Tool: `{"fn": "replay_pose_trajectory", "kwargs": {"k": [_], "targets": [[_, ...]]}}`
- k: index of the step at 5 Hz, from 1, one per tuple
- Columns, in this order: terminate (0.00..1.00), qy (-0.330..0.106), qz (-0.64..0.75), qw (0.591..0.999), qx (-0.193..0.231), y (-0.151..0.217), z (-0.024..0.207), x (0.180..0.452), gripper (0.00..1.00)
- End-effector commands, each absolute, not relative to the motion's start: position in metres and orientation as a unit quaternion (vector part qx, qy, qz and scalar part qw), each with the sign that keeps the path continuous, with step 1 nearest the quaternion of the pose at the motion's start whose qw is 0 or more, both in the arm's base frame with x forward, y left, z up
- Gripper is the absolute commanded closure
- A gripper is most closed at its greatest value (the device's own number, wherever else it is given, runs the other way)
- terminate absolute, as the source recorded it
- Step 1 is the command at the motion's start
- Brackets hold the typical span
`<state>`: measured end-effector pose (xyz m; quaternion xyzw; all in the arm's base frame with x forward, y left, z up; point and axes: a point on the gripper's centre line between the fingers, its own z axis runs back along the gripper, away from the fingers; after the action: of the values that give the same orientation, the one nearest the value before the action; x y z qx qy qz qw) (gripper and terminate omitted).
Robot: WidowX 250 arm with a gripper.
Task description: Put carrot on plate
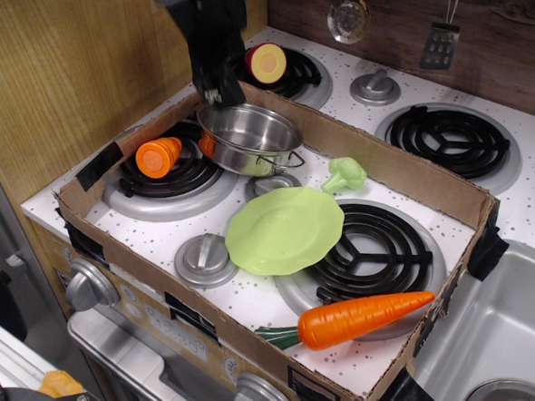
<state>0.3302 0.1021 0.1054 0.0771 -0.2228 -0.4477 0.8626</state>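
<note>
Hand (221, 95) hangs just above steel pot, well apart from carrot (362, 317); can't tell if clenched, too dark. Risk: clipping pot (250, 139) en route, or carrot rolling off plate (284, 229).

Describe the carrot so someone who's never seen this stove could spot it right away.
Inside the cardboard box on the toy stove, look at the front right corner, over the edge of the burner beside the light-green plate. The carrot is long, tapered and glossy orange with dark green leaves, unlike the short stubby orange piece at the left.

One raised front view looks down across the stove (485, 205).
</note>
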Motion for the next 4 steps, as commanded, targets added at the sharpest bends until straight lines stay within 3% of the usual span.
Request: {"fn": "replay_pose_trajectory", "kwargs": {"k": [1,4], "targets": [[0.0,-0.215,-0.44,0.864,0.112,0.09,0.147,0.315,0.0],[0.0,-0.207,-0.333,0.911,0.125,0.012,0.128,0.242,0.0]]}}
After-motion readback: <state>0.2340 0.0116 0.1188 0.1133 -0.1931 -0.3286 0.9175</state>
